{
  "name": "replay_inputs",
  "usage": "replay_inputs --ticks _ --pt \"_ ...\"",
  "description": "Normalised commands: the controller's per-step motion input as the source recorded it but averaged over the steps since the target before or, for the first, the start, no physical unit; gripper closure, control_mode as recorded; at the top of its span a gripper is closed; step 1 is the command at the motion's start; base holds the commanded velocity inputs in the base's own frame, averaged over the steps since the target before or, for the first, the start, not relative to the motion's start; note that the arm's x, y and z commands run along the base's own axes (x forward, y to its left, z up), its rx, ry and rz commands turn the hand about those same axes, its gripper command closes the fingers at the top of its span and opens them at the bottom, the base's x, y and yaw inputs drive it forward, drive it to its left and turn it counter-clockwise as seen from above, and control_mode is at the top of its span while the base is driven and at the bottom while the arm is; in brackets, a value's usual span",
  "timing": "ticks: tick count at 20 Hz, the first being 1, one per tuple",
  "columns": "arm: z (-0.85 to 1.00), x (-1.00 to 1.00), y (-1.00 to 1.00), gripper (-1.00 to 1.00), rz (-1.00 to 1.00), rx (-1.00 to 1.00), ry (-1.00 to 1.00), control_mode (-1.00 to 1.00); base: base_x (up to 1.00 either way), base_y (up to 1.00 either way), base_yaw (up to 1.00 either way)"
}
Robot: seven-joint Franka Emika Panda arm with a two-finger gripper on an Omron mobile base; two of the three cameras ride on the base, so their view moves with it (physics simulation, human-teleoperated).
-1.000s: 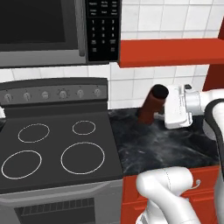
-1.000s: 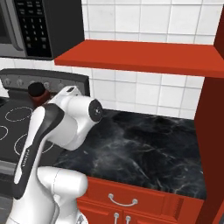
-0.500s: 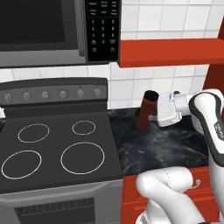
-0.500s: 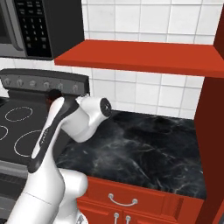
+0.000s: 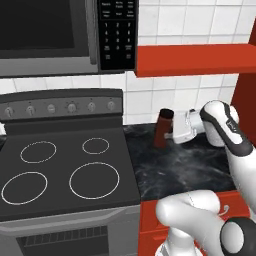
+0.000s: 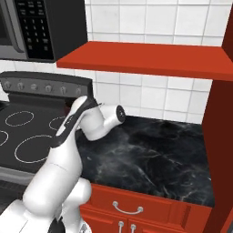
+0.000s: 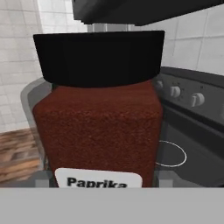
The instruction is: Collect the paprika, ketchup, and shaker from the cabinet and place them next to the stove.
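**Paprika jar held just right of the stove**

On the left we see the stove (image 5: 65,170), its black glass top marked with four white rings and a row of grey knobs along the back panel. Just right of it begins the dark marbled worktop (image 5: 200,170). Near the stove's edge stands the paprika (image 5: 164,128), a dark-red jar with a black lid, upright and low over the worktop; we cannot tell whether its base touches. The white hand (image 5: 172,131) reaches in from the right and grasps the jar between its fingers. In the hand view the paprika's label sits close and level. We judge the risk is letting go while the jar hangs above the surface: it could tip or roll toward the burners.
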Motion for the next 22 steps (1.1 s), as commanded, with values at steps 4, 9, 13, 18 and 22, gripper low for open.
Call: replay_inputs --ticks 4,9,13,18,22 --pt "-0.57 0.72 -0.08 1.00 0.00 -0.02 0.00 -1.00 0.00 0.00 0.00" --pt "-0.51 0.75 0.00 1.00 0.00 -0.08 0.04 -1.00 0.00 0.00 0.00" --pt "-0.44 0.75 0.00 1.00 0.00 -0.06 0.06 -1.00 0.00 0.00 0.00" --pt "-0.47 0.66 0.00 1.00 0.02 0.00 0.03 -1.00 0.00 0.00 0.00" --pt "-0.53 0.54 0.00 1.00 0.05 0.00 0.00 -1.00 0.00 0.00 0.00"
